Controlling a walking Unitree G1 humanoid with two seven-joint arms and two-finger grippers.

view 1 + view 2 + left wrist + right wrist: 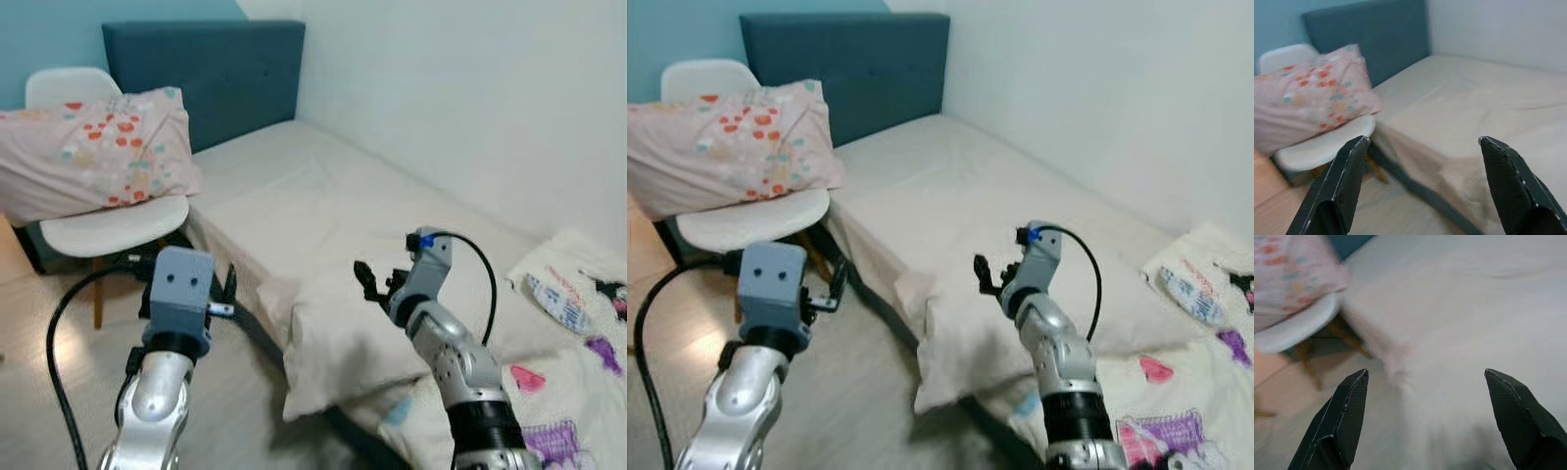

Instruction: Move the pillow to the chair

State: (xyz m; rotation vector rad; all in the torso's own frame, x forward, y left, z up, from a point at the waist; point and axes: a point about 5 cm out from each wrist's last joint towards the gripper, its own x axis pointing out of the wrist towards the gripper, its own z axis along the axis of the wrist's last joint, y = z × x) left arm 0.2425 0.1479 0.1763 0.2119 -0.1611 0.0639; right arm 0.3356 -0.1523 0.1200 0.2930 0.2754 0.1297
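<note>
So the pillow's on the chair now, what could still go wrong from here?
The pillow overhangs the white chair seat on both sides and leans on the backrest, so it might slide off if nudged. The left gripper hangs open near the chair and bed edge; a turn could clip either. The right gripper, open over the bed sheet, might snag its loose overhanging corner.

pillows: 1, pink patterned pillow (pixel 93 152)
chairs: 1, white chair (pixel 113 230)
beds: 1, bed (pixel 333 211) with a blue headboard (pixel 220 73)
pincers: 2, left pincer (pixel 1420 191), right pincer (pixel 1425 418)
</note>
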